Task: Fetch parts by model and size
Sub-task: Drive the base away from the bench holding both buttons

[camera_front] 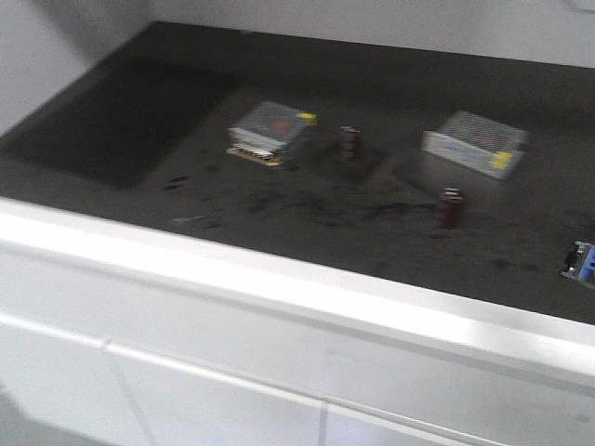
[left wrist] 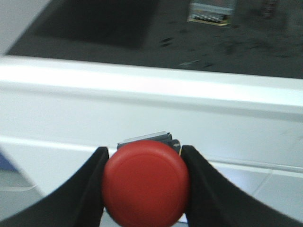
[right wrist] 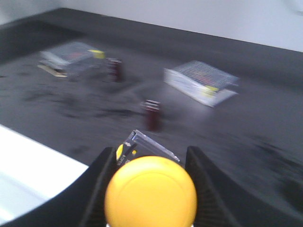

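In the left wrist view my left gripper (left wrist: pixel 144 152) is shut on the red-capped push-button switch (left wrist: pixel 146 187). Its round cap faces the camera and its dark body sticks out behind. It hangs in front of the white counter edge (left wrist: pixel 151 87). In the right wrist view my right gripper (right wrist: pixel 149 152) is shut on the yellow-capped push-button switch (right wrist: pixel 150 191). That switch's black body with its pale base points away over the dark countertop (right wrist: pixel 246 137). Neither gripper shows in the exterior view.
Two perforated silver boxes (camera_front: pixel 271 128) (camera_front: pixel 476 142) and two maroon cylinders (camera_front: pixel 350 141) (camera_front: pixel 450 207) stand on the dark countertop (camera_front: pixel 307 214). A small blue-and-white item (camera_front: pixel 580 262) lies at the right edge. A broad white rim (camera_front: pixel 279 288) fronts the counter, with cabinet doors below.
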`<state>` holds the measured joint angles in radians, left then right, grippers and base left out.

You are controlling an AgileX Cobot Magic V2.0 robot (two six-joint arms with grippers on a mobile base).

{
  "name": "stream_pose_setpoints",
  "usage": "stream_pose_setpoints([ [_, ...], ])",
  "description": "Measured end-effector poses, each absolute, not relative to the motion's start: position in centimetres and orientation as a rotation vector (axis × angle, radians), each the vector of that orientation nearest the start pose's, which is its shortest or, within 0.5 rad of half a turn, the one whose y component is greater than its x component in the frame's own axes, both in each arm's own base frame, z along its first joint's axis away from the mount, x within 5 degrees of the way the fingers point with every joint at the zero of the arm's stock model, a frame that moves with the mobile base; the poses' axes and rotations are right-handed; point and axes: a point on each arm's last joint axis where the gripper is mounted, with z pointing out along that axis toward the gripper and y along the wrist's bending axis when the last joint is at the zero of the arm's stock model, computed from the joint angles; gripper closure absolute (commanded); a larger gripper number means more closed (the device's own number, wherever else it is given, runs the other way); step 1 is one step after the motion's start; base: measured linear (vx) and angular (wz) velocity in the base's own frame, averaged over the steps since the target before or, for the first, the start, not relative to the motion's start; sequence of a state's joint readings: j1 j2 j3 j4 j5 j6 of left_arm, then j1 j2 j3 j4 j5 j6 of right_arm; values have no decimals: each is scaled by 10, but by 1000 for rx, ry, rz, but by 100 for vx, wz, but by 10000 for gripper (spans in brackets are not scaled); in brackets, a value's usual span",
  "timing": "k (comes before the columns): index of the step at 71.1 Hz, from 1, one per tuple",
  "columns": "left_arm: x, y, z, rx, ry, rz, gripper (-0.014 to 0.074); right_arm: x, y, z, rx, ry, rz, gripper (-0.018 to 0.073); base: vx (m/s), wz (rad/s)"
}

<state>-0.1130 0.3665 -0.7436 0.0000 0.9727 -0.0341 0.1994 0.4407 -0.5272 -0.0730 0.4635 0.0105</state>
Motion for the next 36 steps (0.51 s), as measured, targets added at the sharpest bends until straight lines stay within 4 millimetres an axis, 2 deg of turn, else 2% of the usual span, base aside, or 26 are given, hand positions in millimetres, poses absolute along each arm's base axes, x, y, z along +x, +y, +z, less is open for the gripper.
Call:
stream_pose_setpoints([
  [19,44,-5,348,82,2079,-90,602,90,15,317,-213,1848,70,569,-9,95],
  [36,44,-5,348,82,2079,-90,602,90,15,317,-213,1848,70,569,-6,65],
])
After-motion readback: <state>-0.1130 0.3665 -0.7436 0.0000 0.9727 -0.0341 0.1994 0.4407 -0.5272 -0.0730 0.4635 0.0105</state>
